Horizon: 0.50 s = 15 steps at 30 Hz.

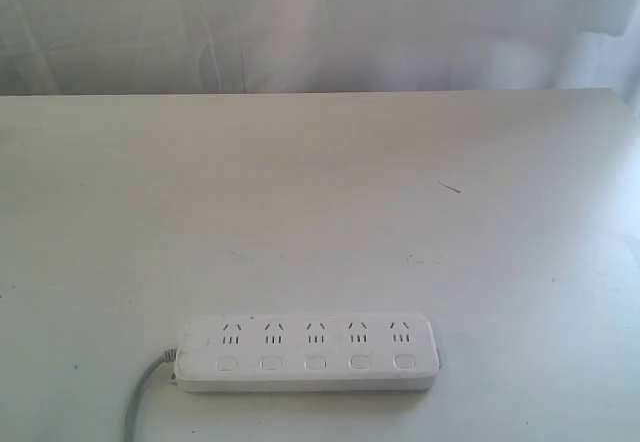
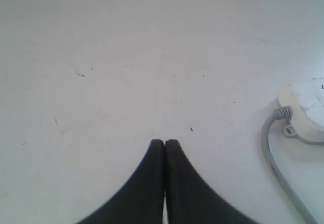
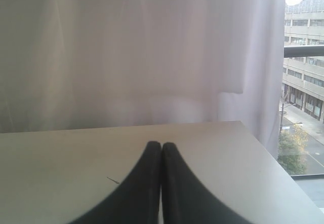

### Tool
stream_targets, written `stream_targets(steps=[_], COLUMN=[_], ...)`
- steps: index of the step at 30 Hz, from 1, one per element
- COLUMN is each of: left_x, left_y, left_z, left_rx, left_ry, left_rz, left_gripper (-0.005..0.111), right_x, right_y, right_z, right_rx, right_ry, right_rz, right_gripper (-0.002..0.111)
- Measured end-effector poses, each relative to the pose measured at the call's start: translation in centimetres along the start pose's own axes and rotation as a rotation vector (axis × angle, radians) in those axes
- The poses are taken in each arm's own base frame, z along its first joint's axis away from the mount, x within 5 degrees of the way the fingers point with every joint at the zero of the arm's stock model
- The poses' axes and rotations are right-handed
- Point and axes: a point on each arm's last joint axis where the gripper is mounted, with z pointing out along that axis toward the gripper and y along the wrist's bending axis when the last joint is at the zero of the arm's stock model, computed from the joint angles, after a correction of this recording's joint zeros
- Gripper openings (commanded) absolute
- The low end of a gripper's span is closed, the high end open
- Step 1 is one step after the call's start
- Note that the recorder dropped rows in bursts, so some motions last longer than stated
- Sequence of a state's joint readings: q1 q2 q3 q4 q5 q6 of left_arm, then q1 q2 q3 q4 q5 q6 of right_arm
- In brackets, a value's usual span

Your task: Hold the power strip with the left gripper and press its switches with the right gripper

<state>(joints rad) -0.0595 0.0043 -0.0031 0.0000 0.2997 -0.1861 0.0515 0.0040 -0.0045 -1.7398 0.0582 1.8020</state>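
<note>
The white power strip (image 1: 308,352) lies flat near the table's front edge, with its five switches (image 1: 316,363) in a row along its near side and a grey cord (image 1: 140,397) leaving its left end. Neither arm shows in the exterior view. In the left wrist view my left gripper (image 2: 164,142) is shut with nothing in it, above bare table, and the strip's corded end (image 2: 306,107) sits off to one side, well apart. My right gripper (image 3: 161,144) is also shut and holds nothing; the strip does not appear in its view.
The white table (image 1: 320,192) ends at a far edge against a pale curtain (image 1: 320,22). The right wrist view shows the table's corner (image 3: 238,125), the curtain and a window with buildings (image 3: 304,57) beyond.
</note>
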Motion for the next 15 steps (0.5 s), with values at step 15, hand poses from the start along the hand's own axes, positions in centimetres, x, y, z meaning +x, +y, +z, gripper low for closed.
stream_targets(steps=[15], left_x=[0.01], left_y=[0.00], left_z=[0.00], left_rx=[0.000], left_ry=[0.002], left_rz=[0.000], left_gripper=[0.000], right_x=[0.01], right_y=[0.00], right_z=[0.00], right_rx=[0.000], right_ry=[0.001], right_rz=[-0.063], right_gripper=[0.000])
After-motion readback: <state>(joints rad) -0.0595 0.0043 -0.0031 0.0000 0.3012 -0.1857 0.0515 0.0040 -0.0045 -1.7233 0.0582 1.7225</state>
